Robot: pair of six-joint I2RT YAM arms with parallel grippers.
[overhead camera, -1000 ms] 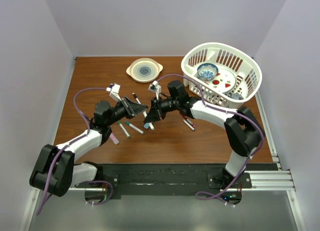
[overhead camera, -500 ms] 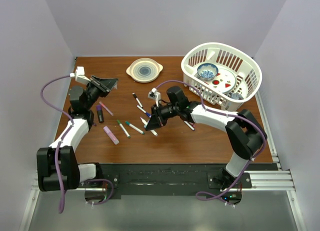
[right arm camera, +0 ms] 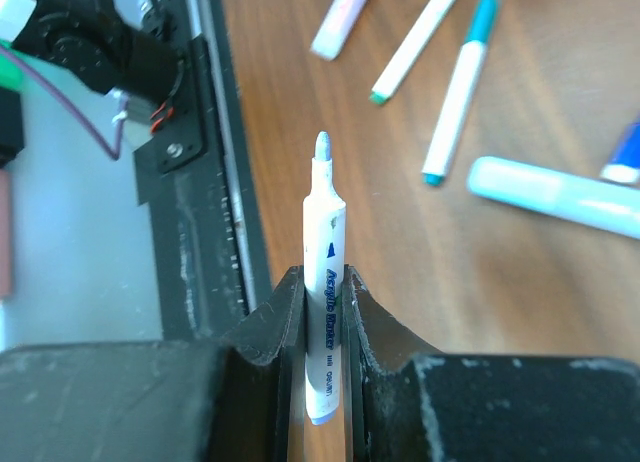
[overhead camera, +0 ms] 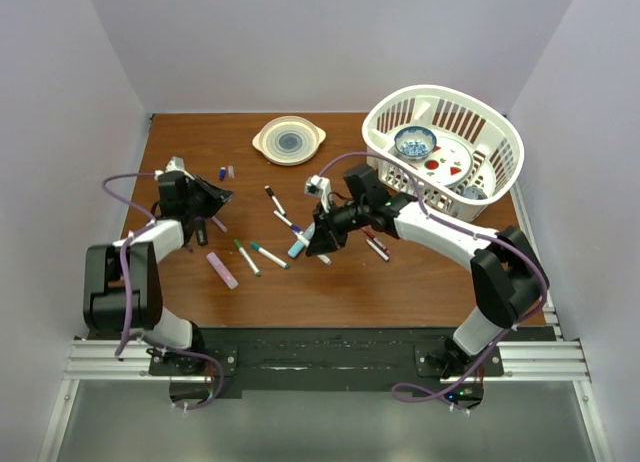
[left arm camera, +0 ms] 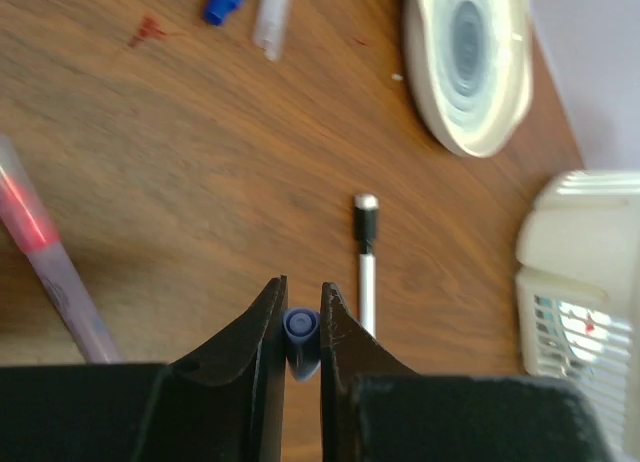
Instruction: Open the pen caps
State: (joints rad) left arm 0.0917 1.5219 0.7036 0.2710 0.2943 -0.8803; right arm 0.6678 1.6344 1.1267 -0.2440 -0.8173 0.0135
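My left gripper (left arm camera: pixel 300 307) is shut on a small blue-purple pen cap (left arm camera: pixel 300 334), held just above the table at the left (overhead camera: pixel 213 195). My right gripper (right arm camera: pixel 322 282) is shut on a white marker barrel (right arm camera: pixel 324 282) whose light blue tip is bare and points away from the wrist; it hovers over mid-table (overhead camera: pixel 318 242). A loose blue cap (left arm camera: pixel 225 0) and a pale cap (left arm camera: pixel 272 12) lie on the table beyond the left gripper. A pen with a black cap (left arm camera: pixel 366 252) lies just ahead of it.
Several pens lie mid-table: a teal-capped one (right arm camera: pixel 460 92), a green-tipped one (right arm camera: pixel 415 42), a pink one (right arm camera: pixel 340 22) and a light blue marker (right arm camera: pixel 560 197). A cream plate (overhead camera: pixel 289 139) sits at the back. A white basket (overhead camera: pixel 400 112) with dishes stands back right.
The grippers were together at mid-table a second ago. My left gripper pulled away to the left with the cap, swung to the far back left, then came down lower. The right stayed with the barrel.
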